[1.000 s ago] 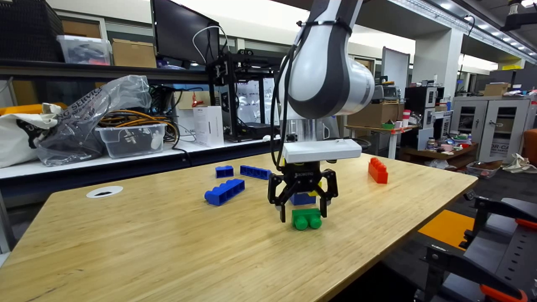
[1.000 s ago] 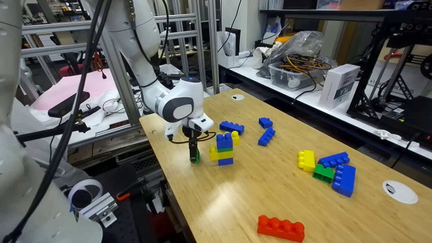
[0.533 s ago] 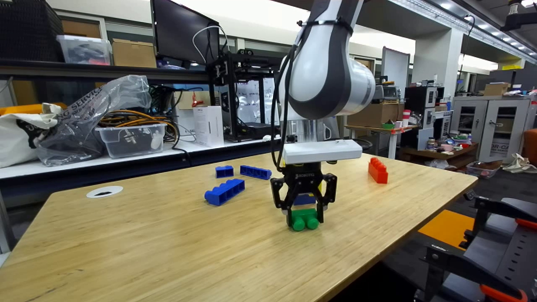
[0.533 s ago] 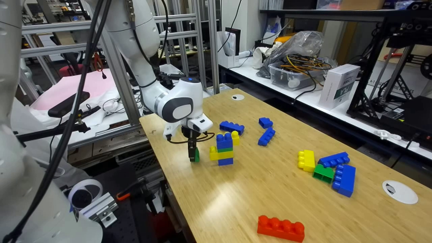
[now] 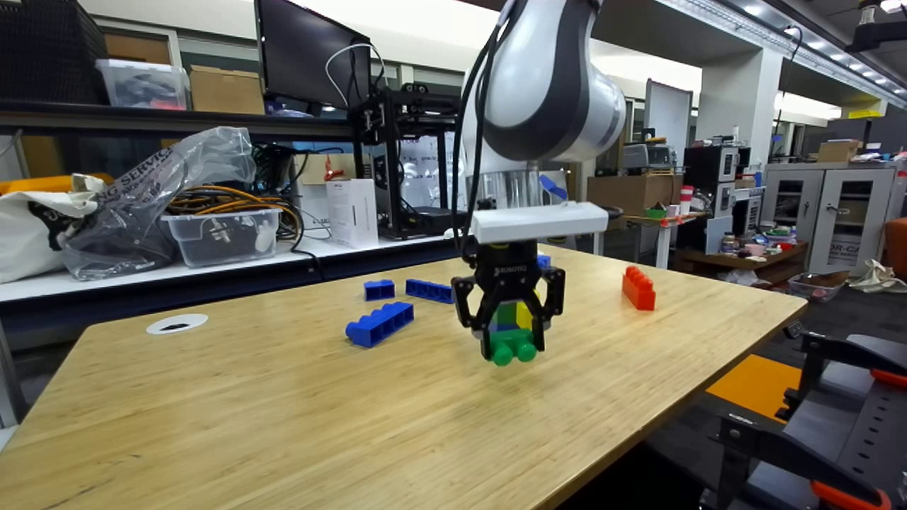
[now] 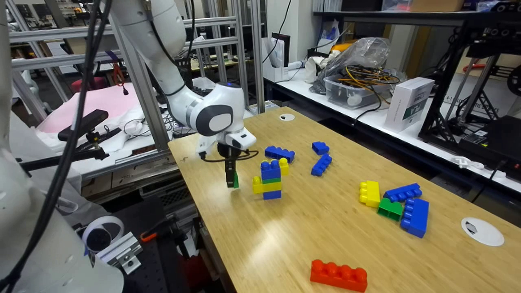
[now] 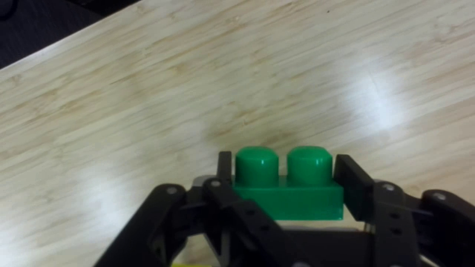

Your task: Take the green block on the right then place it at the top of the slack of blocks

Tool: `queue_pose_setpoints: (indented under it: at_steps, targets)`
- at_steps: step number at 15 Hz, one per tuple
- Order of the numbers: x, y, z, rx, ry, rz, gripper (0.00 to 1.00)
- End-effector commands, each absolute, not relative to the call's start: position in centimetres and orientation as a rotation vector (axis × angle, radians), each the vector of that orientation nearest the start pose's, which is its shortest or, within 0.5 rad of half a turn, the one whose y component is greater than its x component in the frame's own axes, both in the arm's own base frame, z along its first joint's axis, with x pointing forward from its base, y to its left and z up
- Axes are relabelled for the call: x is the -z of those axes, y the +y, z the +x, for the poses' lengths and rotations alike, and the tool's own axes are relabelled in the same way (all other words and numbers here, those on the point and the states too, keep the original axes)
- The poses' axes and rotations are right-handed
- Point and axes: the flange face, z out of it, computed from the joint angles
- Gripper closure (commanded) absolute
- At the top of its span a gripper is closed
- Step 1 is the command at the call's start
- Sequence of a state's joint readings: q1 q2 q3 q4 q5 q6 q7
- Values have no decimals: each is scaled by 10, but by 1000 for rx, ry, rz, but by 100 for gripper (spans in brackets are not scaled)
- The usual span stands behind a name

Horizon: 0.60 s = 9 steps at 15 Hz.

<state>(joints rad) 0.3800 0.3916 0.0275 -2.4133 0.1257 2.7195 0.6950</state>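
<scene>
Green studs point sideways out of the claw, which has the green block pinched between its fingers, just off the desk and beside the stack. That pose is what worries me: the studs face away from the stack, so unless the claw turns, I'd expect a side wall, not the underside, to meet the stack's blue top block, and the green block would slide off or sit there unlocked. The height bothers me too. The green block hangs lower than the stack's top, so heading straight across from here could knock the stack over or catch the yellow knob jutting from it on the claw's side. Later, a hard shove downward might tip something so narrow, or make the block slip in its grip. There could be a mix-up as well: in an exterior view a second green block lies well apart, to the right of the stack, and I can't tell which one was meant. A second ago the fingers stood wider, with a gap along the green block; half a second later they were snug on it, down at desk level beside the stack's foot. Now claw and block have risen together, and the stack looks unmoved.
</scene>
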Motion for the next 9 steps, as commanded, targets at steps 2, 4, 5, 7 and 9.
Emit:
queue_pose_setpoints:
  at_steps: [2, 4, 5, 7, 9]
  targets:
    - [-238, 188, 438, -64, 463, -3190, 56]
    - [-285, 196, 436, -64, 326, -3263, 56]
    - [-303, 202, 433, -120, 235, -3303, 56]
    - [-339, 212, 425, -192, 96, -3345, 56]
    - [-372, 220, 430, -261, -69, -3361, 56]
